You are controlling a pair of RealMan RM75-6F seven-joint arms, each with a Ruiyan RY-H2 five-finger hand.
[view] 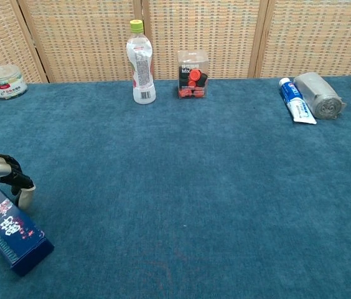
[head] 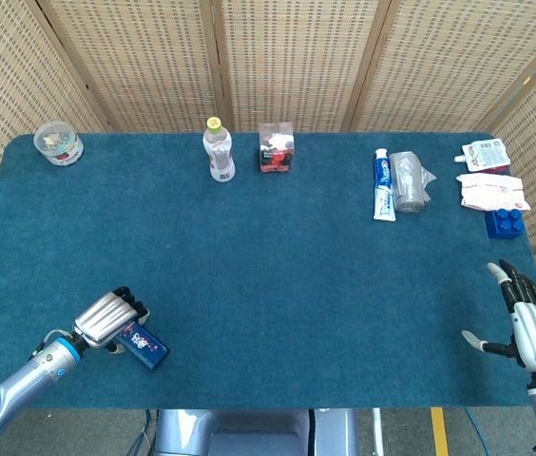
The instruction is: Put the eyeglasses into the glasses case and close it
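Nearest the robot, at about 7 o'clock on the blue-carpeted table (head: pixel 268 275), the left hand (head: pixel 106 318) curls its fingers (view: pixel 10 174) over the upper end of the glasses case (view: pixel 10 230), a dark blue box with a red and white floral print; the hand grasps the case, which lies lengthwise on the table with its free end pointing toward 5 o'clock. The case appears closed, and whether eyeglasses are inside cannot be told. At about 4 o'clock, at the near right edge of the table, the right hand (head: pixel 531 328) is released, its fingers extended toward 12 o'clock and its thumb spread toward 9 o'clock, holding nothing; it shows in the head view only. Farther off, at about 2 o'clock, a blue toy brick (head: pixel 506 222) sits near the right edge, with a white packet (head: pixel 489 191) just behind it and a small pouch (head: pixel 485 154) behind that. Toward 1 o'clock a toothpaste tube (head: pixel 383 184) lies just beside a grey roll (head: pixel 408 180), the tube on the left. At the far edge, near 12 o'clock, a clear box (head: pixel 276 147) with red and black contents stands just right of a plastic bottle (head: pixel 218 150) with a yellow-green cap. At about 10 o'clock, in the far left corner, stands a round lidded tub (head: pixel 58 142).
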